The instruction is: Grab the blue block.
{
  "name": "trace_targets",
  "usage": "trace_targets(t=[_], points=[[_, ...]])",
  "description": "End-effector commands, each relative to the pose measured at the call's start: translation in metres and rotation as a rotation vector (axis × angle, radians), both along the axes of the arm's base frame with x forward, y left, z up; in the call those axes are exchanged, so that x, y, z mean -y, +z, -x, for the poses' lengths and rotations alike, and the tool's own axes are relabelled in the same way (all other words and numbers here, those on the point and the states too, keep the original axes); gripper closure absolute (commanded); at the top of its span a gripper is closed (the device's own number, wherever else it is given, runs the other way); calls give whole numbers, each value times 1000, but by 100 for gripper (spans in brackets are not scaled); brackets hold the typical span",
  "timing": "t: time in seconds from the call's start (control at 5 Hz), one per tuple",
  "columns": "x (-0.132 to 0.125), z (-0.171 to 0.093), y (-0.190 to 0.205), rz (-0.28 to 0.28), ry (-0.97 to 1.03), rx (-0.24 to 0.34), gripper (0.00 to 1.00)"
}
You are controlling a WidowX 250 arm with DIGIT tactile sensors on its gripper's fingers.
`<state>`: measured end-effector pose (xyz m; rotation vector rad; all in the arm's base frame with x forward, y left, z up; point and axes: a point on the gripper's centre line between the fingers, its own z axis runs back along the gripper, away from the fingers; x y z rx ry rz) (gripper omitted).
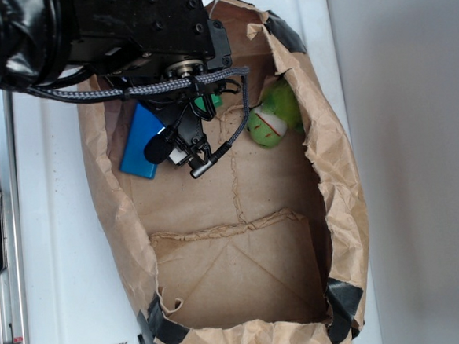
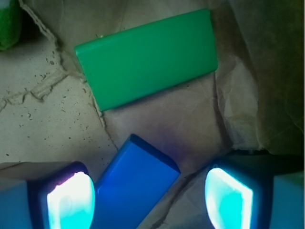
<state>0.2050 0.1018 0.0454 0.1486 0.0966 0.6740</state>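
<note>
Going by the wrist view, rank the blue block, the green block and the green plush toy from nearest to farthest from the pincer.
1. Blue block: between the open fingers of the pincer, nearer the left one.
2. Green block: flat on the paper beyond it, upper centre.
3. Green plush toy: only an edge shows in the top left corner.

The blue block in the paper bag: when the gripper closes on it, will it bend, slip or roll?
The blue block looks solid with flat faces and sharp edges, so it probably stays stiff and will not roll. Its smooth, slightly shiny surface could slip between the fingers. Resting on the crumpled paper bag, it may shift when nudged.
</note>
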Motion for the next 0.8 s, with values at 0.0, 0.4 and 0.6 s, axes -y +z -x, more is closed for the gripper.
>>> trace_targets(t=[0.0,0.4,0.6], points=[[9,7,17,27,-6,3,0],[11,-2,13,62,68,-9,0],[14,-1,7,82,63,6,0]])
